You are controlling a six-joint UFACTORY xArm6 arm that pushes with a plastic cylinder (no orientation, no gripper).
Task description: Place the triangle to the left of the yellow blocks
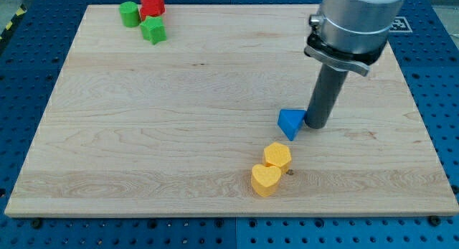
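Note:
A blue triangle block [290,123] lies on the wooden board [179,134], right of centre. My tip [316,125] stands just to the triangle's right, touching or nearly touching it. Two yellow blocks sit below the triangle toward the view's bottom: a yellow hexagon-like block [277,156] and a yellow heart-shaped block [265,180], touching each other. The triangle is above and slightly right of the yellow blocks.
At the view's top left, a red star-like block [152,4], a green round block [129,13] and a green block [153,30] cluster together. A blue pegboard [445,98] surrounds the board.

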